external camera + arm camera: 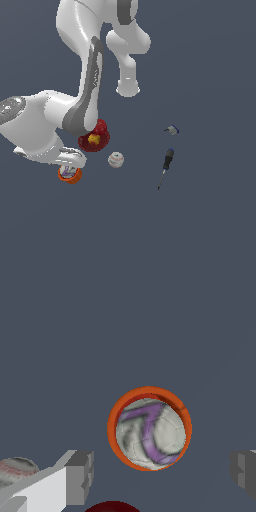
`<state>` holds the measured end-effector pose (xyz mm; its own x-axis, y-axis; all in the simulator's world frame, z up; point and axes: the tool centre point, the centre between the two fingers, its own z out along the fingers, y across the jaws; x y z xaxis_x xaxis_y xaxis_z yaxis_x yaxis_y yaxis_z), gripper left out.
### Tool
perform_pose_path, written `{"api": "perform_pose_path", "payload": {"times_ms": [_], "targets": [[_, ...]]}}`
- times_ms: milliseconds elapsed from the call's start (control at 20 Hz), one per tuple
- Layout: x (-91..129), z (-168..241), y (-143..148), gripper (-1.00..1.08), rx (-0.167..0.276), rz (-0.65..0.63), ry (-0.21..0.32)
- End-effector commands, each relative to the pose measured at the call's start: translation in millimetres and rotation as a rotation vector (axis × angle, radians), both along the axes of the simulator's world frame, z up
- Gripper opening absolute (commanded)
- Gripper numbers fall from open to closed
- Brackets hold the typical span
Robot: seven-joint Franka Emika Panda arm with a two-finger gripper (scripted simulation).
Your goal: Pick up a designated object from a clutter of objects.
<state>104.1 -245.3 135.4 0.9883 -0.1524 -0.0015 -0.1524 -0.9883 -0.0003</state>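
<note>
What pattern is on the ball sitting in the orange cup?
Purple swirls on whitish-grey ball, best seen in the wrist view.

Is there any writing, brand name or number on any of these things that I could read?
None can be read.
The ball in the orange cup shows only purple swirls.
The other ball shows only faint red lines.
The screwdriver appears unmarked, though too small to be sure.

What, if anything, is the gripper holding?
Nothing: the gripper is open, its fingers wide apart, with the purple-swirled ball sitting ungrasped in the orange cup.
</note>
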Motion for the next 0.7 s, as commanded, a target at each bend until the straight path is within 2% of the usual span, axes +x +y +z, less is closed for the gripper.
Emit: {"api": "perform_pose_path", "payload": {"times_ms": [0,650], "targets": [[0.0,0.0,-0.1,1.00,0.000,0.000,0.000],[-0.8,-49.0,-0.8,1.00,-0.001,0.000,-0.001]]}}
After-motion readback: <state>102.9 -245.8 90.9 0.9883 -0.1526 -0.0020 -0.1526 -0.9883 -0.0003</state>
